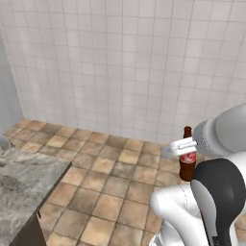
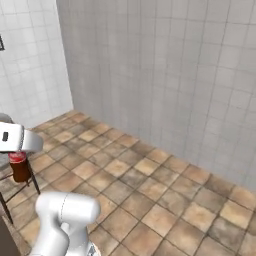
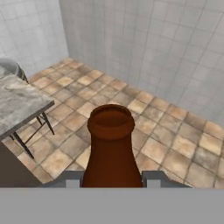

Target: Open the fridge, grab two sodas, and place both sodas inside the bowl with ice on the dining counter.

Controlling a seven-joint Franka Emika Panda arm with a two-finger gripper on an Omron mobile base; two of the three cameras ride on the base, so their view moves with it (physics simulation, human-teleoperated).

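Clearly the gripper (image 1: 178, 149) clamps one soda bottle (image 1: 187, 163) upright above the tiled floor (image 1: 110, 187).

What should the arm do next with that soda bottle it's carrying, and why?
Probably carry the soda bottle left toward the dining counter. The gripper has its jaws shut on the bottle, which hangs over the tiled floor, and the counter's marbled corner sits at the left edge. Only part of a bowl is in sight yet, so bring it fully into sight before any release.
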